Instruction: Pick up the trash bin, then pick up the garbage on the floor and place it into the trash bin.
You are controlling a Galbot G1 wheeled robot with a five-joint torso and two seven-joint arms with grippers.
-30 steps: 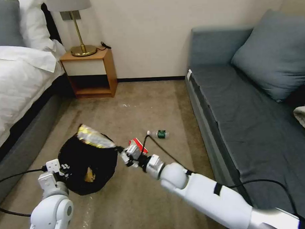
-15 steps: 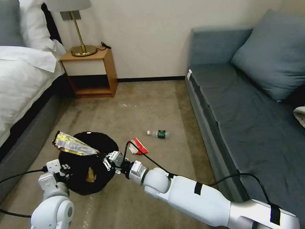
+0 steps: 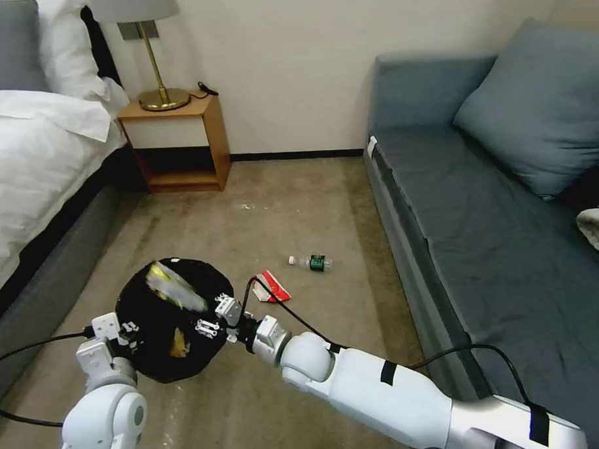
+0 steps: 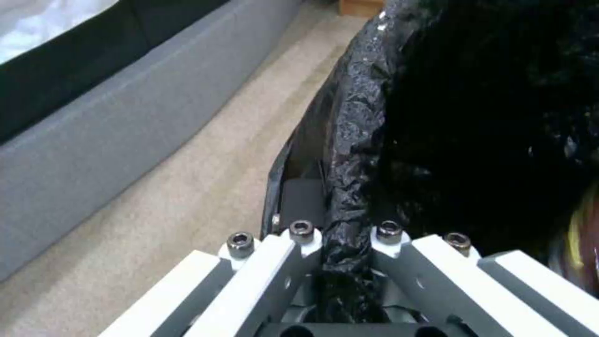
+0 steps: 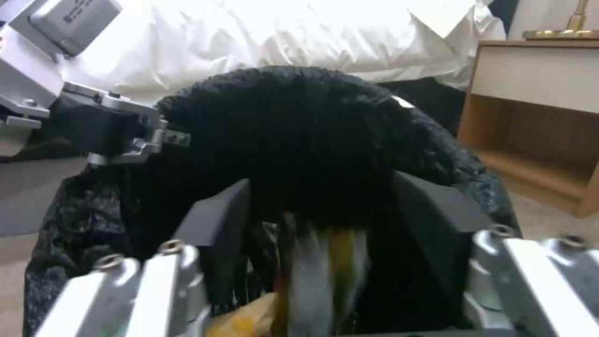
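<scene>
The right claw now gapes wide over the round, black-bagged trash bin; the silver-yellow snack wrapper, released, is a blur, apparently dropping inside. The left claw pinches the bin's left rim. The red-white packet and clear green-labelled bottle lie on the carpet.

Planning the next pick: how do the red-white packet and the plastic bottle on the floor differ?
The red-white packet is flat and opaque; the plastic bottle is clear and rounded with a green label, lying on its side. The packet lies nearer the trash bin and the right claw; the bottle lies farther, toward the sofa. Both rest untouched on the carpet.
</scene>
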